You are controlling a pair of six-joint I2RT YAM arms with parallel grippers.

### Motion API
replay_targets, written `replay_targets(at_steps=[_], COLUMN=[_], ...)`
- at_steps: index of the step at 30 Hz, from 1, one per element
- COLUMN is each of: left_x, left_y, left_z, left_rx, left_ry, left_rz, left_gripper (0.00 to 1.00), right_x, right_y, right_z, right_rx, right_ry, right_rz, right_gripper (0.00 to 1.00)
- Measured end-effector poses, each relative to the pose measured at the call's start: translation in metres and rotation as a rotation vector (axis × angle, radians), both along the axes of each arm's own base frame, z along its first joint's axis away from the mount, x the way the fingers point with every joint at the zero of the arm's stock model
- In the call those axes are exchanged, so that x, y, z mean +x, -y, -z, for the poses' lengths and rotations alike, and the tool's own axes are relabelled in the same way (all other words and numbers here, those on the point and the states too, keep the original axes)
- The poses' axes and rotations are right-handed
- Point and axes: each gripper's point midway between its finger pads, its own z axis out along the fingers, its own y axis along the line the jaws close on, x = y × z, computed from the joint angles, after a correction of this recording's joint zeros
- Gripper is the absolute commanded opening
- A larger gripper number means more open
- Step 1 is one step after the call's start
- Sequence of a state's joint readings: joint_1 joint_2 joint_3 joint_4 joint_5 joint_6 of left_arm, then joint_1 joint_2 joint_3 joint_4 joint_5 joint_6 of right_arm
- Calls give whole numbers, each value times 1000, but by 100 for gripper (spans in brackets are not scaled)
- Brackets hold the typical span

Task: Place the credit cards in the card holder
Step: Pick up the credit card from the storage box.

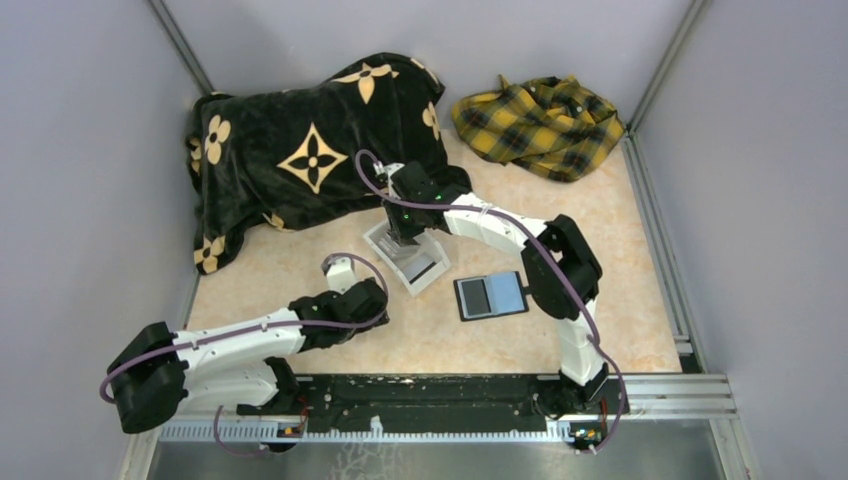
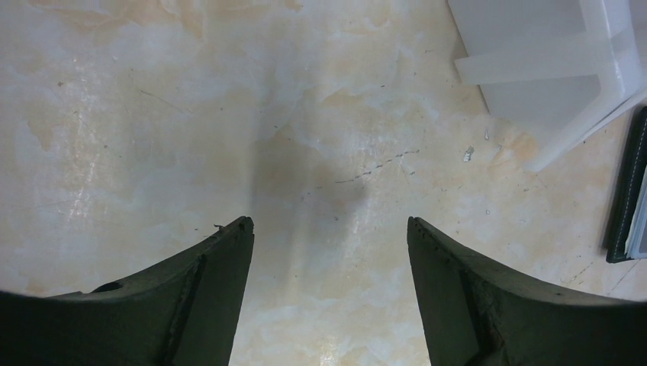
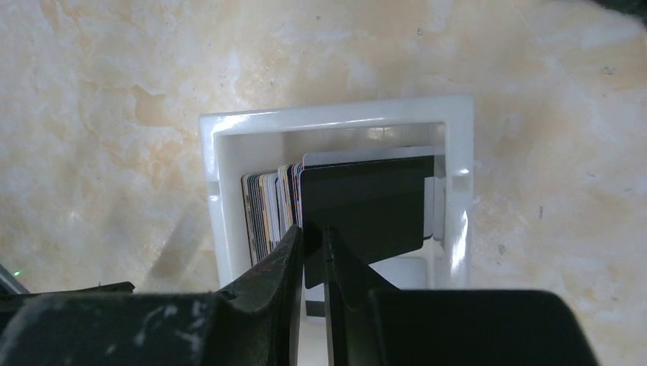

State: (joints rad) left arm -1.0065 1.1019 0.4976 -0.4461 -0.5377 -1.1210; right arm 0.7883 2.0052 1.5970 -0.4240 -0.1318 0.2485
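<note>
Several credit cards (image 3: 267,210) stand on edge in a clear-white open-top box (image 3: 336,118). One black card (image 3: 366,202) leans out from the pack. My right gripper (image 3: 314,229) reaches down into the box, and its jaws are drawn together on the lower left corner of that black card. From above, the right gripper (image 1: 405,235) sits over the box (image 1: 415,262). The card holder (image 1: 490,295) lies open on the table to the right of the box, and its edge (image 2: 629,191) shows in the left wrist view. My left gripper (image 2: 329,223) hangs open over bare table, holding nothing.
A black blanket with gold flower marks (image 1: 310,150) is heaped at the back left. A yellow plaid cloth (image 1: 540,125) lies at the back right. Grey walls close in both sides. A corner of the box (image 2: 549,69) is at the top right of the left wrist view.
</note>
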Motion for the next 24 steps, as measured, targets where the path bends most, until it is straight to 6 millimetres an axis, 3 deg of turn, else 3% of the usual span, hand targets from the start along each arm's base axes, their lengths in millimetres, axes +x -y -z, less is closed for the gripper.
replay_targets(at_steps=[7, 14, 19, 24], left_x=[2, 10, 17, 29], left_y=[-2, 5, 11, 23], left_z=[4, -8, -21, -51], left_rx=[28, 17, 3, -28], left_ry=[-7, 12, 31, 64], left_rz=[6, 12, 16, 15], left_gripper=[80, 80, 80, 79], right_x=[6, 14, 10, -2], right_y=[14, 29, 46, 65], right_z=[-24, -39, -31, -35], right_rx=[-56, -94, -144, -158], right_ry=[101, 180, 194, 219], right_rz=[36, 79, 96, 108], right_gripper=[0, 0, 0, 0])
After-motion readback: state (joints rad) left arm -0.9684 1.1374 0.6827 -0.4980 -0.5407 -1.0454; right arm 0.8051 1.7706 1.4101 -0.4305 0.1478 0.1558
